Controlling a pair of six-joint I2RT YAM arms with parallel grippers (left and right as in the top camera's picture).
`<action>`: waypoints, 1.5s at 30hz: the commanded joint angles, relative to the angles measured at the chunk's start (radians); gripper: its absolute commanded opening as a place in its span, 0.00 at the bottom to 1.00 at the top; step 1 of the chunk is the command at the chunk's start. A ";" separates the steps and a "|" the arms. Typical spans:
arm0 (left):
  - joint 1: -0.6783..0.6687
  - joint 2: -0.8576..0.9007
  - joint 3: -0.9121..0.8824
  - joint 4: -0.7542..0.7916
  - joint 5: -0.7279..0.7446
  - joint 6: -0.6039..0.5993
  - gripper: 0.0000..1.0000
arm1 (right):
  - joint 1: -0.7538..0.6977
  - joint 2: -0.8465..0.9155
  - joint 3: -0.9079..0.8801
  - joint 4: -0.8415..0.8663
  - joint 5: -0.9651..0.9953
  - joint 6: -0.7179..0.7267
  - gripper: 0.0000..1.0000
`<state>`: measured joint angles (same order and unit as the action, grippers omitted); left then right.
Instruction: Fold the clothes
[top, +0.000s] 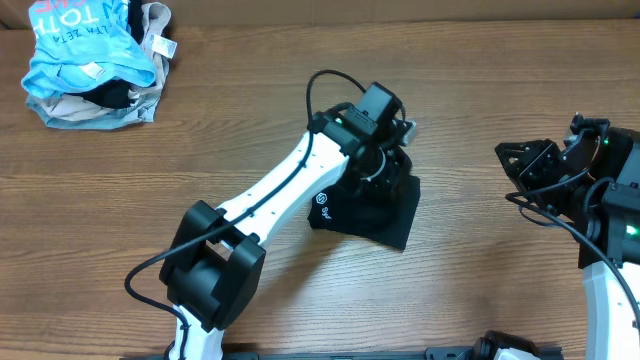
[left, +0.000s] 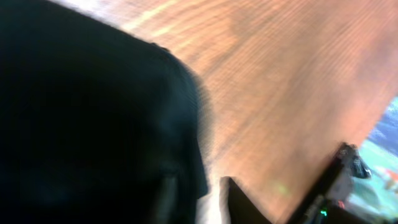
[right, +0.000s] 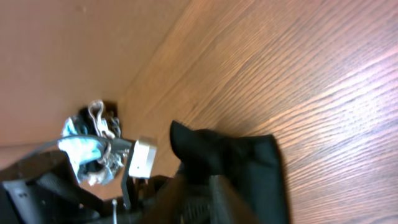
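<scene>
Black T-shirt (top: 372, 215) lies as a folded bundle mid-worktop (top: 480, 80), with the left arm reaching over it.
The left end effector (top: 385, 165) is at the bundle's far edge; its wrist hides the fingers from overhead and the wrist view is blurred, with black cloth, but shows it slightly open. The right end effector (top: 518, 165) hovers well apart to the right, seemingly empty, though I cannot tell how far it is open. Light-blue and beige garments (top: 90, 60) lie heaped far left.
</scene>
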<state>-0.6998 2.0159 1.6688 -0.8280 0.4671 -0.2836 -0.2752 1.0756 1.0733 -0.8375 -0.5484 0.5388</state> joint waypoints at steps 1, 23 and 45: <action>-0.042 0.007 0.023 0.014 0.065 -0.009 0.64 | -0.002 -0.004 0.009 0.008 -0.011 -0.031 0.31; 0.417 -0.008 0.441 -0.298 -0.084 0.022 1.00 | 0.179 0.129 -0.002 -0.015 0.044 -0.058 0.43; 0.490 -0.008 0.441 -0.366 -0.211 0.112 1.00 | 0.692 0.512 -0.002 0.089 0.392 0.138 0.30</action>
<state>-0.2031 2.0163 2.0933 -1.1839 0.3077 -0.2192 0.4187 1.5944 1.0718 -0.7452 -0.1925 0.6781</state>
